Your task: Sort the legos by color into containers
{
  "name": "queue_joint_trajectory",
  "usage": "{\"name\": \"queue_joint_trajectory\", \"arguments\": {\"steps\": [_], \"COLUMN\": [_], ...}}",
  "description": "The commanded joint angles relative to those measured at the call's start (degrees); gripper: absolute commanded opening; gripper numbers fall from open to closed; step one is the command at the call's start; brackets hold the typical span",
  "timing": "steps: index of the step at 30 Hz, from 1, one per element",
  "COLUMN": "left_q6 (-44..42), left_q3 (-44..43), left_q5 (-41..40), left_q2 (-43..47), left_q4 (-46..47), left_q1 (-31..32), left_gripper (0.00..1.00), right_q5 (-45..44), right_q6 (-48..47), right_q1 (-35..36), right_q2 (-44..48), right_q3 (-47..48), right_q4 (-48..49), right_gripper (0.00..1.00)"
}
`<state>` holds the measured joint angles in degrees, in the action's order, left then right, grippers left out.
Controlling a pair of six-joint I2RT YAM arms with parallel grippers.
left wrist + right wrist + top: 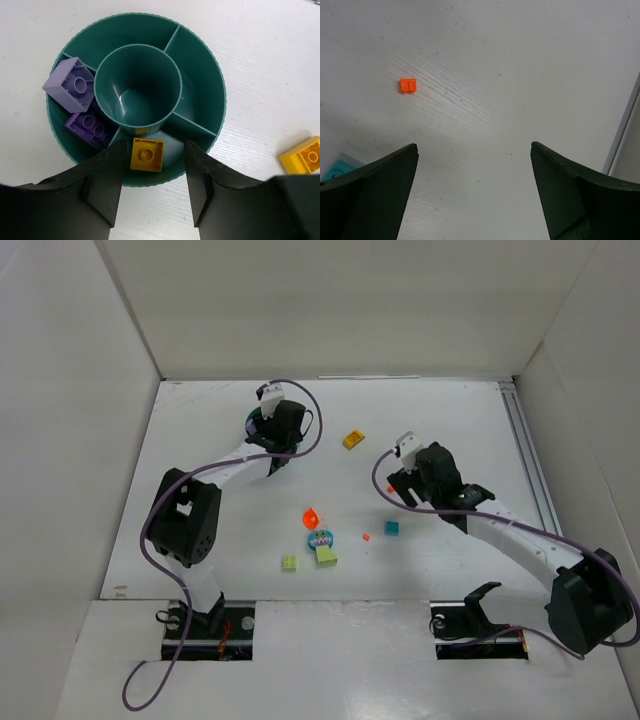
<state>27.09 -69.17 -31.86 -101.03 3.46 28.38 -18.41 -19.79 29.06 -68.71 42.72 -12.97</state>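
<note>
Teal lego [339, 166] seemingly half hidden

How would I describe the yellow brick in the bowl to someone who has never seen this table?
On the white table, find the round teal bowl. In the wedge nearest the left jaws lies one yellow brick. It is the only yellow piece inside; the next wedge holds two purple bricks.

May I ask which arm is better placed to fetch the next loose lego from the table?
Right: the right gripper hangs open near a small orange piece, while the left gripper is over the bowl with a yellow brick below its fingers.
</note>
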Motion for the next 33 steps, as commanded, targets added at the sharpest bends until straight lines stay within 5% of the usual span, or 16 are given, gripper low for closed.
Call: {"name": "queue_joint_trajectory", "arguments": {"steps": [1,12,22,33], "left_q6": [0.77,2.87,19.20,21.07], "left_q3": [-1.15,12.73,27.94,32.25], "left_q5": [-0.32,6.72,8.21,9.35], "left_q2": [3.64,27.98,45.21,59.63], "left_q4": [0.05,-0.56,-11.72,-17.00], "left_q1": [-0.26,1.40,2.73,3.78], "left_gripper": [0.49,0.99,1.00,1.00], "right_q5": [0.75,3.29,2.07,-6.11], "right_q6": [-0.51,25.64,50.80,61.96], "right_q1": [-0.85,-0.85,2.93,6.62], "right_q2": [-0.81,-20.20,-39.64,-55.29], "right_q3": [4.55,25.82,40.75,59.75], "right_q4": [2.69,-3.29,-1.62,-12.42], "right_gripper": [0.98,0.98,0.94,0.90]}}
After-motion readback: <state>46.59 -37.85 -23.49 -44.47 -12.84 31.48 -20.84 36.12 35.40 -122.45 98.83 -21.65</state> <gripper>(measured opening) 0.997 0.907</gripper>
